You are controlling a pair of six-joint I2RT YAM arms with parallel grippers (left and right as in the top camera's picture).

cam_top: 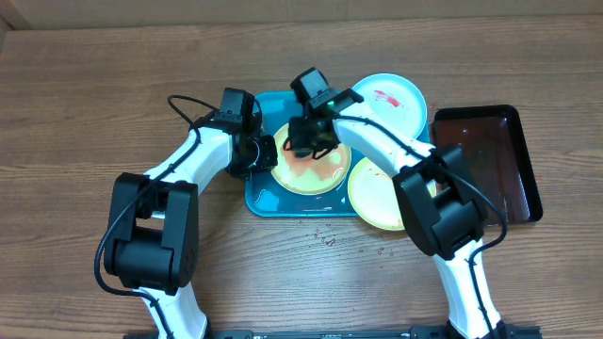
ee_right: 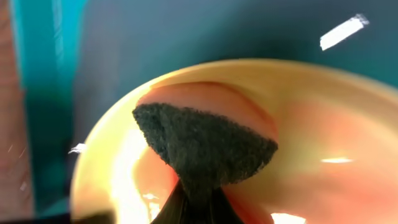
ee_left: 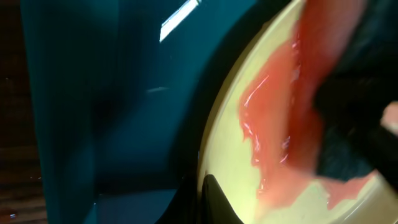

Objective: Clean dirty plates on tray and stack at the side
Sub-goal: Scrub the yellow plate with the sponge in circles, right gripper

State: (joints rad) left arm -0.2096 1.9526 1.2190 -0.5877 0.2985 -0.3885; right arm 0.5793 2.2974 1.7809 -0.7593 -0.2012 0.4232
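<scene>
Right hand (ee_right: 194, 208) is pinched tight on a dark sponge (ee_right: 205, 146), pushing it into red sauce (ee_left: 273, 124) on the yellow plate (cam_top: 316, 177). Left hand (cam_top: 256, 151) sits at that plate's left rim; I cannot tell if it grips. If it does not, a hard push may slide the wet plate off the blue tray (cam_top: 259, 200). This plate lies flat, face up; being round, it has no long side.

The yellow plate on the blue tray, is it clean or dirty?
Dirty. Red sauce is smeared across the yellow plate, and the right gripper holds a dark sponge against it.
</scene>
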